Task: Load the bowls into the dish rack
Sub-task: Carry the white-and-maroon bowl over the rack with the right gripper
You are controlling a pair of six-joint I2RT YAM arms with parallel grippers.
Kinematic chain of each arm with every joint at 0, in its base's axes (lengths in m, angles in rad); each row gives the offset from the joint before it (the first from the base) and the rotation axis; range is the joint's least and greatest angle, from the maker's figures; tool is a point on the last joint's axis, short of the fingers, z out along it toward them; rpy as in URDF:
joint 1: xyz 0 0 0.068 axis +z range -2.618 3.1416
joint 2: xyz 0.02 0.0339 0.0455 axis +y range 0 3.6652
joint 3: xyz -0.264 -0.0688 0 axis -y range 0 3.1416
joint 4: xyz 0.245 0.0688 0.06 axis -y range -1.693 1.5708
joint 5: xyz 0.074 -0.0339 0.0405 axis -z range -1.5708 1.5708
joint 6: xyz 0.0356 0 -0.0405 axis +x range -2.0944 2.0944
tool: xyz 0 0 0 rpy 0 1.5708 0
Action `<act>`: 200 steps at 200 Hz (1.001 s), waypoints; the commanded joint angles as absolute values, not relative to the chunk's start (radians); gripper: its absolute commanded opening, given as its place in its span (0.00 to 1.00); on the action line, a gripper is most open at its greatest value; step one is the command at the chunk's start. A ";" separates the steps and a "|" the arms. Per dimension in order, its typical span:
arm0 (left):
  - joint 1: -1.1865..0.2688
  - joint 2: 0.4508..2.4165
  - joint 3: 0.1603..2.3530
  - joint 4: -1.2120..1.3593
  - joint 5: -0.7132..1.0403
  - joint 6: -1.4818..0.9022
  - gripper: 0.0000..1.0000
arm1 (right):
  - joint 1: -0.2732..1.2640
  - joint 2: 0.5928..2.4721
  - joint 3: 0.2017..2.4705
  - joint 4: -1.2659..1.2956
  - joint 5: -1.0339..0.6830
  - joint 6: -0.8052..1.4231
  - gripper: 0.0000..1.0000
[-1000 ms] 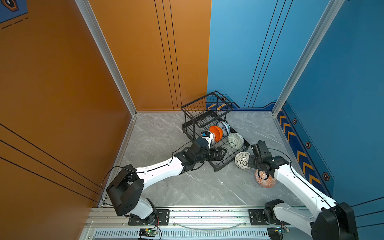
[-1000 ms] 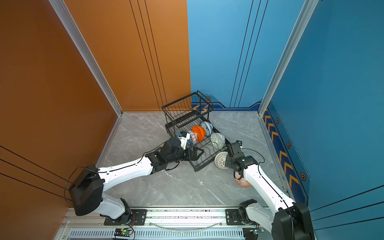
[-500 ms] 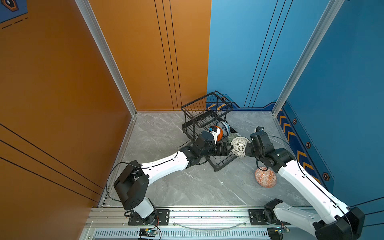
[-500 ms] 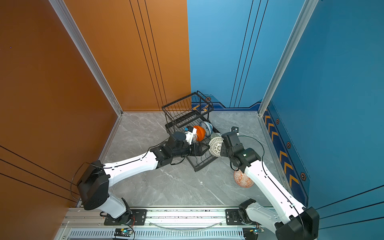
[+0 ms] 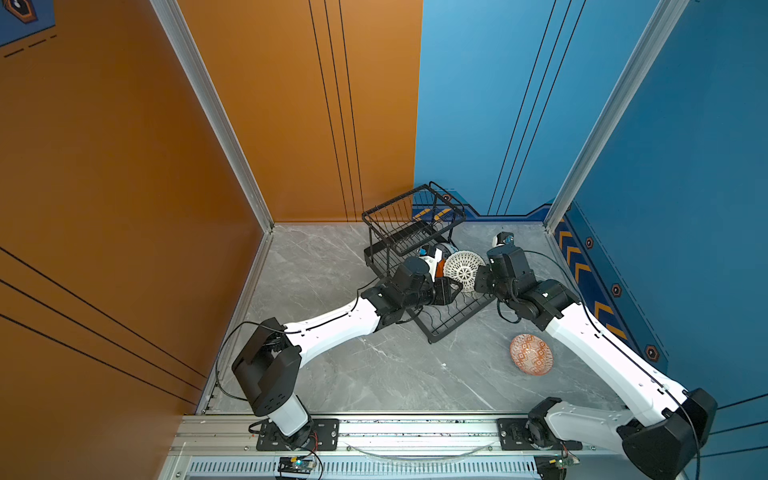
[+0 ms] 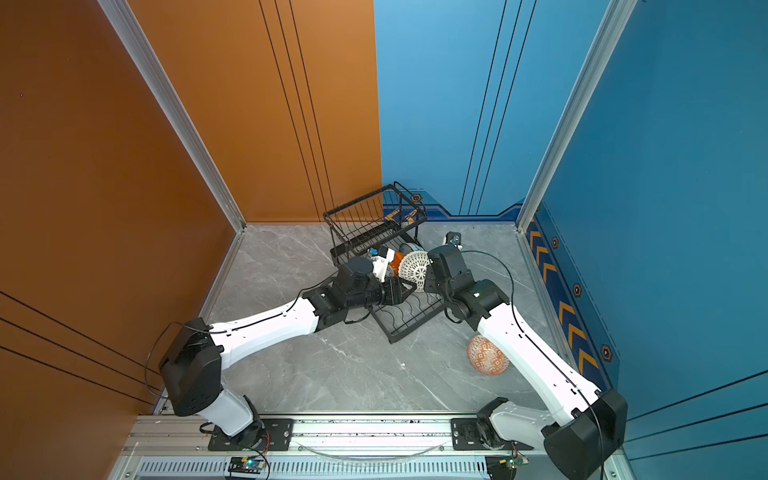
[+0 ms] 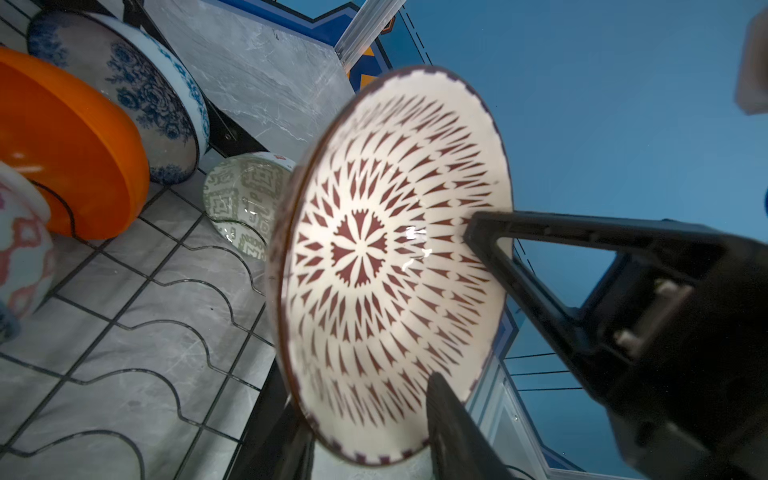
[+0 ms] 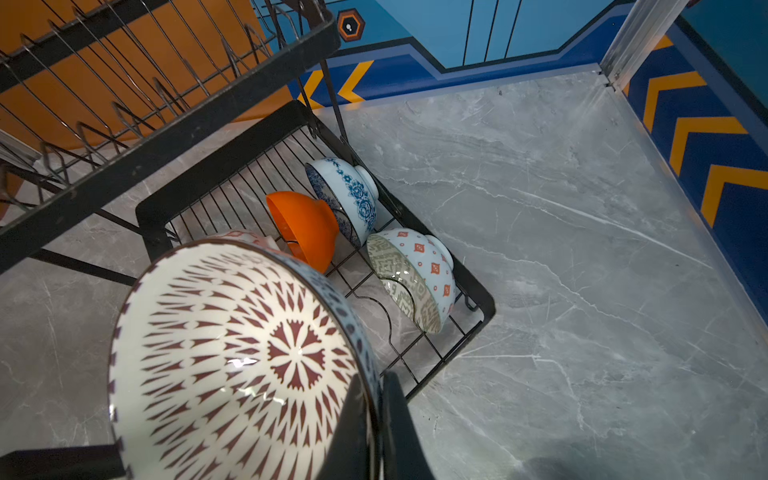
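Item, near right on the floor: red-orange patterned bowl [image 5: 531,354], well apart from the dish rack [image 8: 484,309], not yet loaded. Item, over the rack's near slots: white lattice bowl [image 8: 232,353], tilted on edge, its rim pinched tight by the right gripper [image 8: 376,386]. The left gripper [image 7: 451,301] is at its open face with jaws apart, though contact is unclear in the blur. Item, far slots: orange bowl [image 8: 307,226], floral bowl [image 8: 353,195], pale green bowl [image 8: 411,278], all seated on edge; best lower the lattice bowl into a free wavy wire nearer than these, letting go only once it rests.
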State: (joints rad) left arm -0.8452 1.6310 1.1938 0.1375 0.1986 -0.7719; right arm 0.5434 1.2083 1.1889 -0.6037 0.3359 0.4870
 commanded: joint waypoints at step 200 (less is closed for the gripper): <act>-0.806 1.687 1.267 0.170 0.115 -0.750 0.00 | 0.609 1.169 1.227 -0.497 0.400 0.381 0.10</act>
State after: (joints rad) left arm -0.8047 1.6741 1.2545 0.1677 0.1078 -0.7826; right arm 0.5884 1.1893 1.1912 -0.5900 0.4133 0.4152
